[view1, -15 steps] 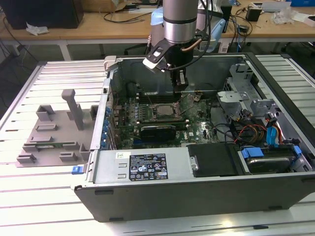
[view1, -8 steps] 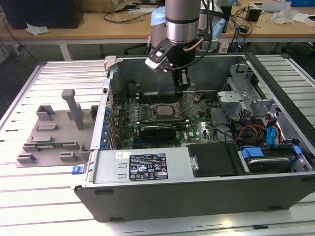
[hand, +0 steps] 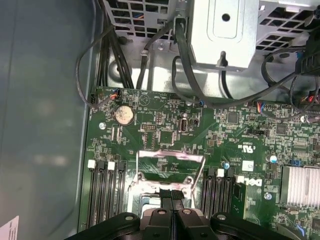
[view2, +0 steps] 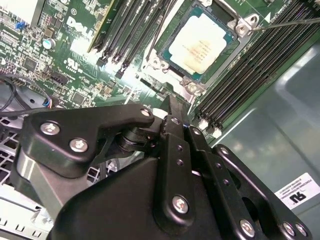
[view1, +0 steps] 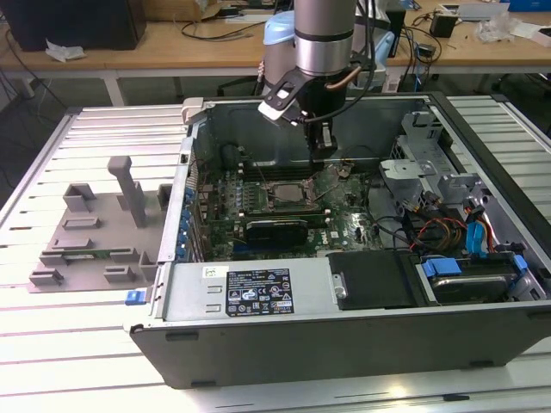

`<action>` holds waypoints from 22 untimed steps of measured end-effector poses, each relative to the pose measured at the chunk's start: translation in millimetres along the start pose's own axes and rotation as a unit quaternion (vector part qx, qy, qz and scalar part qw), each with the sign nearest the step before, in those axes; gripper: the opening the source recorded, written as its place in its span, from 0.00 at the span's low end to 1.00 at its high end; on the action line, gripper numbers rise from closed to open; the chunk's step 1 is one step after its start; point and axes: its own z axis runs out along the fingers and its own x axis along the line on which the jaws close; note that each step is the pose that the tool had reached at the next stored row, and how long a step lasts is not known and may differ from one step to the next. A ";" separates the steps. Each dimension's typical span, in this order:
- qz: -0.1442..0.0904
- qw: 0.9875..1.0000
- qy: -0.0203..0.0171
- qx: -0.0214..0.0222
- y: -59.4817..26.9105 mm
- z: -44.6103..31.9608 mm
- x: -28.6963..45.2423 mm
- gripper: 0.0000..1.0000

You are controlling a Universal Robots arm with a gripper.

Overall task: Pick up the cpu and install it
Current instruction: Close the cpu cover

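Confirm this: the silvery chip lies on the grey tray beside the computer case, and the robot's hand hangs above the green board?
No: the second wrist view shows the cpu seated in the socket on the green board, not on the grey tray. The hand does hang above that board.

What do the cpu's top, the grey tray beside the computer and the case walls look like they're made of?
The cpu: likely a metal lid, pale satin silver catching the light, over a green board rim. The tray: probably plastic, flat matte grey with chunky moulded blocks and no glint. The computer case: sheet metal, judging by its thin folded edges, with a dull grey finish.
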 end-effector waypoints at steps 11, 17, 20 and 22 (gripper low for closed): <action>0.000 1.000 0.000 0.000 14.8 0.7 -1.1 0.11; 0.000 1.000 0.000 0.000 27.3 1.2 -2.1 0.11; 0.000 1.000 0.000 0.000 34.2 1.5 -2.7 0.11; 0.000 1.000 0.000 0.000 41.5 1.8 -3.3 0.11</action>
